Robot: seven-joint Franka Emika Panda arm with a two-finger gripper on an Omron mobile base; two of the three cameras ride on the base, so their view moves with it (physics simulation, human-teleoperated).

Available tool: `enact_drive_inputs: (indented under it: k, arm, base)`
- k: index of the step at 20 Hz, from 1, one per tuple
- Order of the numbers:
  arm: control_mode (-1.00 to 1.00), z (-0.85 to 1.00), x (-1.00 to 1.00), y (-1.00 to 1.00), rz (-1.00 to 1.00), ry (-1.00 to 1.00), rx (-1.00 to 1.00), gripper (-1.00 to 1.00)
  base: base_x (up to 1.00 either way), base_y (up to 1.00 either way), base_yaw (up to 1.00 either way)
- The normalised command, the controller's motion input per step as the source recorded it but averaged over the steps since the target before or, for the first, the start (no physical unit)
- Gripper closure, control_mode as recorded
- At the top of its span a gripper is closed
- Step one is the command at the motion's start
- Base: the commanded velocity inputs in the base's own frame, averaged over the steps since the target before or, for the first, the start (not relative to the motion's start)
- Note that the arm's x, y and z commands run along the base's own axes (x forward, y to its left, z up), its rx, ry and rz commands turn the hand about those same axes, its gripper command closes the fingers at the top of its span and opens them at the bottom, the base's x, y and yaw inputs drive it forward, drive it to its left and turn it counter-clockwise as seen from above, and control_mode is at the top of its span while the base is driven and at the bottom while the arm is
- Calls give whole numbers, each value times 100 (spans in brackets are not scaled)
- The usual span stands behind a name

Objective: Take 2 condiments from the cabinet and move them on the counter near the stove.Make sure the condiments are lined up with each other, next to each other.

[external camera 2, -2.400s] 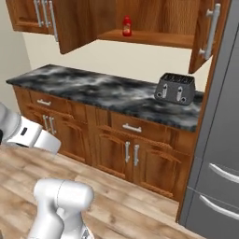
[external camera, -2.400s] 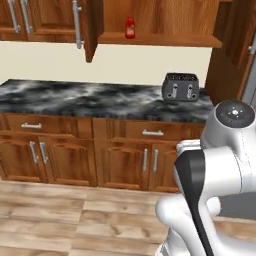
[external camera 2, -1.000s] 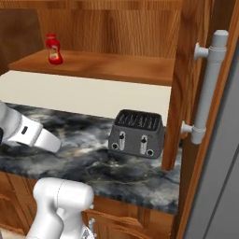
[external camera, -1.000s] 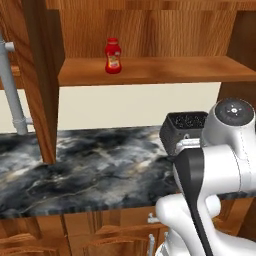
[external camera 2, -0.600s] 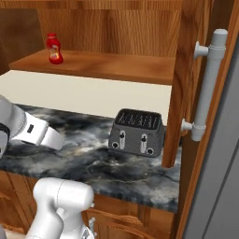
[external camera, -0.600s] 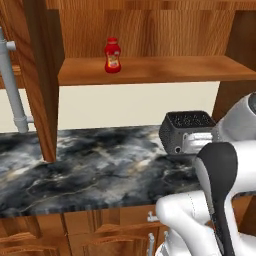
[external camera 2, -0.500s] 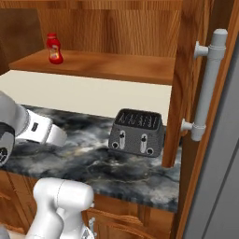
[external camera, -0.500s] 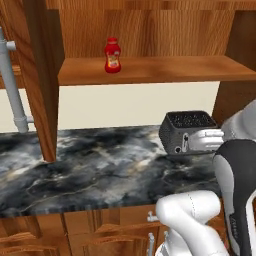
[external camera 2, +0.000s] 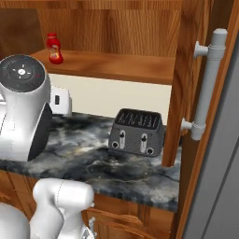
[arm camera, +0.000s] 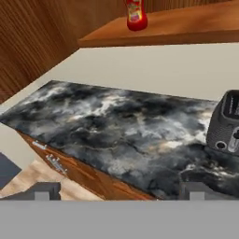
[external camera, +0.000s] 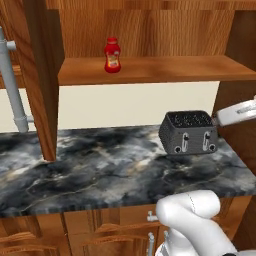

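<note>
Change: the arm has swung up since a moment ago, so the reach is beginning.
Gripper: fingers wide apart, holding nothing.
Ketchup bottle: on the cabinet shelf, far ahead of the fingers (untouched).

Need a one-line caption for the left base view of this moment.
Red ketchup bottle stands on the open reddish-brown wall cabinet's wooden shelf, above a dark toaster on the black-and-grey marble counter.

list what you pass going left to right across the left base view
grey bar handle → open cabinet door → ketchup bottle on the cabinet shelf → toaster on the counter → white arm link
</note>
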Motion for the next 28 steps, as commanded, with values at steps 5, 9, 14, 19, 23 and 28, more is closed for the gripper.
enact_drive_inputs:
  k: [5, 9, 14, 19, 23, 28]
  arm:
    - [-100, 48, 16, 13, 33, -29, 9, -100]
    - [-100, 13, 72, 35, 24, -19, 9, -100]
    - [-100, 3, 100, 24, 21, -2, 5, -100]
    - [-100, 19, 85, 16, 20, -3, 7, -100]
    - [-100, 22, 67, 17, 17, -11, 10, -100]
    - [-100, 3, 68, 27, 10, -5, 5, -100]
  base:
    - [0, 0, 0]
    - [0, 0, 0]
    - [0, 0, 0]
    - [0, 0, 0]
    - [0, 0, 0]
    - [0, 0, 0]
